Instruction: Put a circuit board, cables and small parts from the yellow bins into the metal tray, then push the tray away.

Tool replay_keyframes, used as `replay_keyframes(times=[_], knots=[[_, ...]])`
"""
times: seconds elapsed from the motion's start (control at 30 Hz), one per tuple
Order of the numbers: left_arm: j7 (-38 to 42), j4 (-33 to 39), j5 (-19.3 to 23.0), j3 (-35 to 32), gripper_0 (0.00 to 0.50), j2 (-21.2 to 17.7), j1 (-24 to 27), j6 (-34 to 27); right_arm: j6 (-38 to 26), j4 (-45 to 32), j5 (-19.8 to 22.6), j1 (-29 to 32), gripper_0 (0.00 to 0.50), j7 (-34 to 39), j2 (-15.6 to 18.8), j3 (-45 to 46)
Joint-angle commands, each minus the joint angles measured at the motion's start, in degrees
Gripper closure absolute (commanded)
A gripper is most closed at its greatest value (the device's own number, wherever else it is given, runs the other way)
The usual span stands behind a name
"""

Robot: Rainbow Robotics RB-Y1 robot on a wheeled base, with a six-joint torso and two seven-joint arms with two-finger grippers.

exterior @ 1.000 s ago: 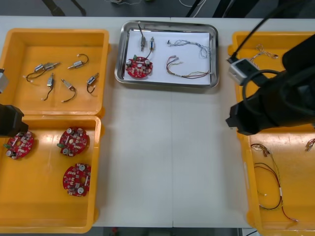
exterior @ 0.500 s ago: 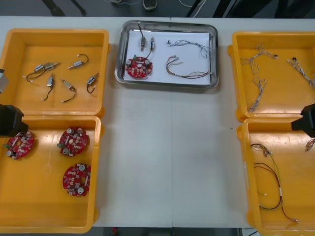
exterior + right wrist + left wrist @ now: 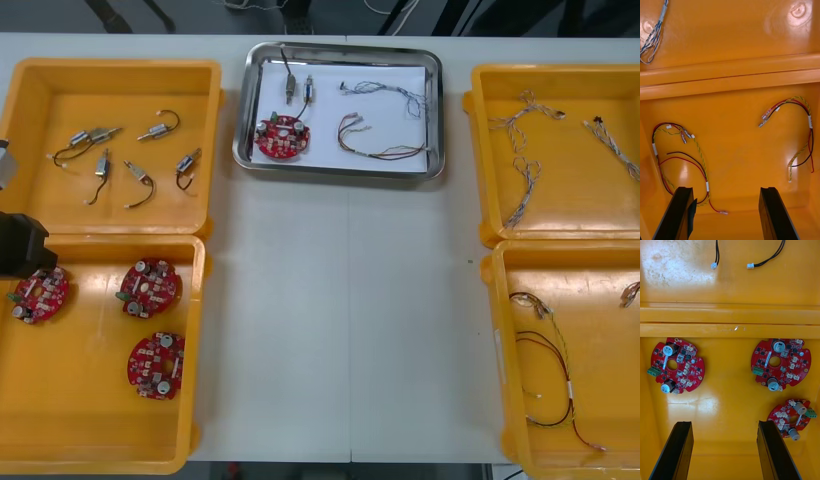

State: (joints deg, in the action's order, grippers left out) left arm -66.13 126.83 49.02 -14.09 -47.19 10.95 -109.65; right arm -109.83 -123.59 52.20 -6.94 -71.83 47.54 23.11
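The metal tray point(image 3: 340, 170), white inside, stands at the table's far middle. In it lie a red circuit board point(image 3: 282, 137), small metal parts point(image 3: 297, 89), a red and yellow cable point(image 3: 380, 142) and a blue and white cable point(image 3: 395, 96). My left gripper point(image 3: 725, 452) hangs open over the near left bin point(image 3: 730, 318), above three red boards point(image 3: 677, 365). The left arm point(image 3: 20, 245) shows at the table's left edge. My right gripper point(image 3: 728, 213) is open over the near right bin point(image 3: 730, 80), with red and yellow cables point(image 3: 681, 161) beyond its fingers.
The far left bin point(image 3: 110, 68) holds several small metal parts point(image 3: 130, 150). Blue and white cables point(image 3: 525, 160) lie in the far right bin point(image 3: 475, 150). A broad strip of bare table point(image 3: 345, 320) runs between the bins, in front of the tray.
The right arm has drawn back to the right, out of the front view. The left arm and the tray's contents have not moved.
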Motion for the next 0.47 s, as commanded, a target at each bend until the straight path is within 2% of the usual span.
replay_keyframes(times=[0.03, 0.47], knots=[[-1.19, 1.49, -0.5, -1.82, 0.0, -2.47, -0.93, -0.35, -0.17, -0.33, 0.18, 1.06, 0.0, -5.42, 2.91, 2.2], [-1.19, 1.49, -0.5, -1.82, 0.0, -2.47, -0.93, -0.35, 3.31, -0.6, 1.76, 2.64, 0.0, -6.57, 2.91, 2.38]])
